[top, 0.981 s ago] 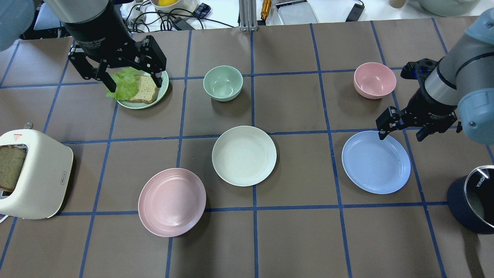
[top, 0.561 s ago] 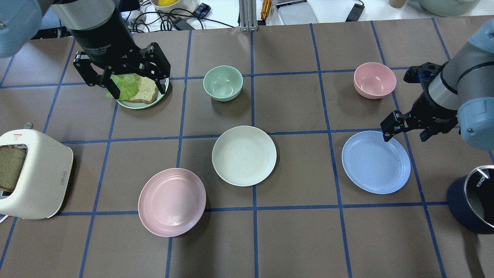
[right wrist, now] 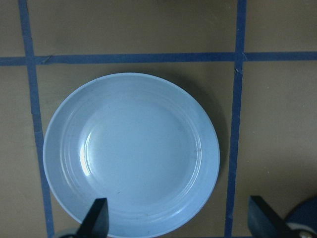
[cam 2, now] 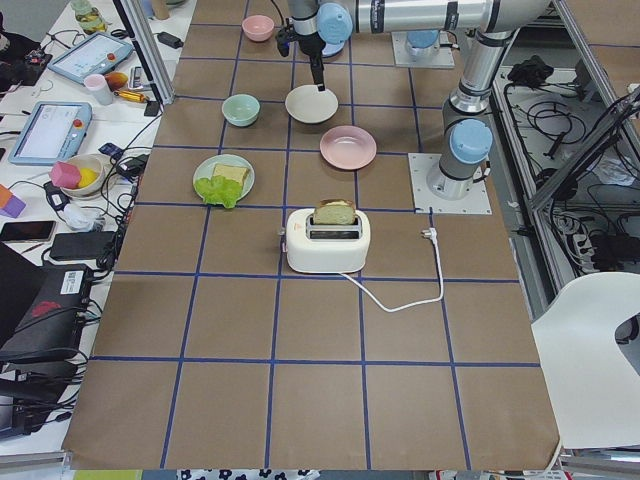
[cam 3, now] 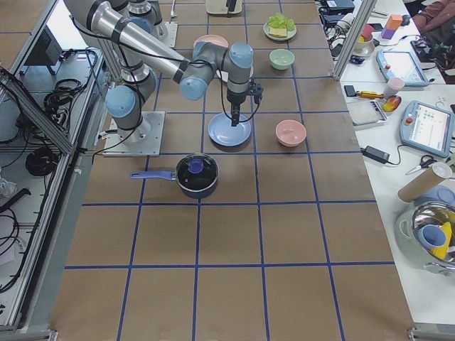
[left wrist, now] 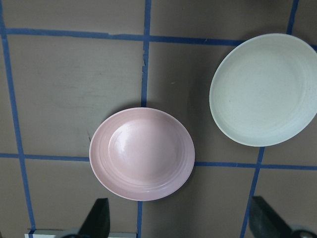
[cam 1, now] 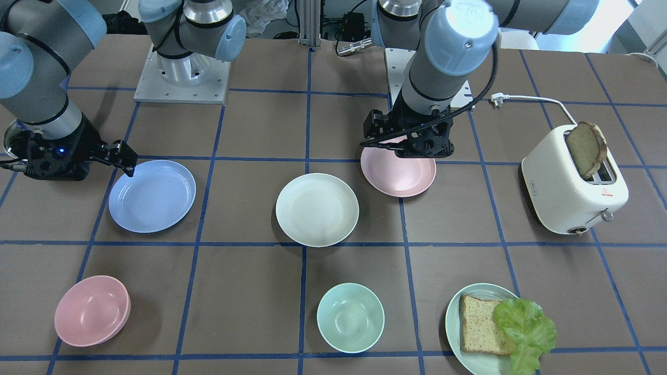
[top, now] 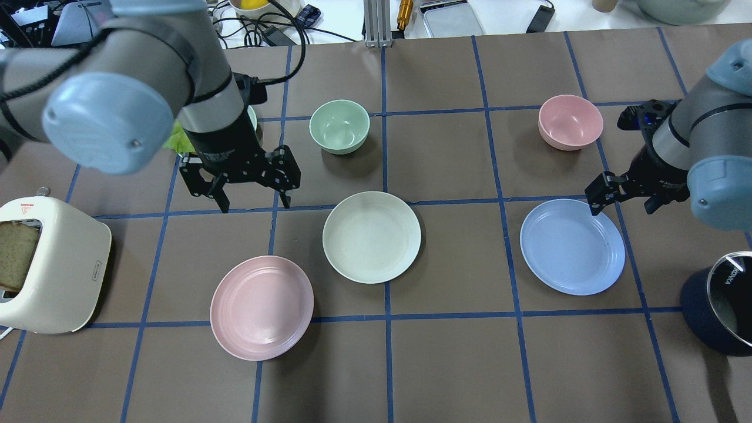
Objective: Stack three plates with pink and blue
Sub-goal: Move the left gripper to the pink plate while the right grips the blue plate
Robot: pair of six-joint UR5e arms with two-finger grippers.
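The dusty pink plate (top: 262,307) lies near left, the cream-white plate (top: 371,237) in the middle, and the pale blue plate (top: 572,247) on the right. All three lie apart, flat on the table. My left gripper (top: 255,205) is open and empty. It hovers above the table just beyond the pink plate, which shows whole in the left wrist view (left wrist: 142,153) beside the cream plate (left wrist: 265,89). My right gripper (top: 620,208) is open and empty over the blue plate's far right rim. The blue plate fills the right wrist view (right wrist: 131,153).
A cream toaster (top: 50,264) with a bread slice stands at the left edge. A mint bowl (top: 339,125) and a pink bowl (top: 570,120) sit farther back. A green plate with bread and lettuce (cam 1: 490,328) lies behind my left arm. A dark pot (top: 722,302) stands near right.
My left gripper has moved from over the bread-and-lettuce plate toward the near side and right, closer to the pink plate. My right gripper has shifted slightly at the blue plate's rim.
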